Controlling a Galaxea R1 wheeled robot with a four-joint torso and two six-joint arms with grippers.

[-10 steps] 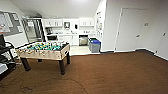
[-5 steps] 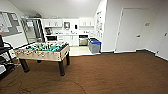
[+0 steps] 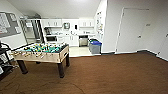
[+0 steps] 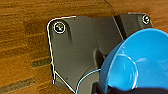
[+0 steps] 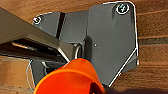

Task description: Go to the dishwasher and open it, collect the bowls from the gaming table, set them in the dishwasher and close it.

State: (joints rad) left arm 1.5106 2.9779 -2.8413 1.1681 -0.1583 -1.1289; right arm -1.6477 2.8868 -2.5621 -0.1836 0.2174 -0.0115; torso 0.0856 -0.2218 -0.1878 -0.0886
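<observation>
A room with a brown wood floor (image 3: pixel 112 75) is seen from the head view. A foosball table (image 3: pixel 41 53) with a green field is placed at the near left, and a dark rack (image 3: pixel 3 62) is cut by the left edge beside it. A kitchenette with white cabinets (image 3: pixel 67 23) is set at the far end. The dishwasher (image 3: pixel 83 40) is found there, under the counter, its steel front shut. A blue-lidded bin (image 3: pixel 95 47) is placed just right of it, nearer the camera. A white door (image 3: pixel 131 30) is set in the right wall, and a notice board (image 3: pixel 7 23) is hung on the left wall.

In the left wrist view, a blue bowl (image 4: pixel 140 62) is shown large and close at the left gripper, above the floor. Whether the fingers are pinched on it cannot be told, since they are not made out.

In the right wrist view, an orange bowl (image 5: pixel 70 77) is shown likewise at the right gripper, with a grey bar of the arm beside it. The state of that pincer cannot be told either.
</observation>
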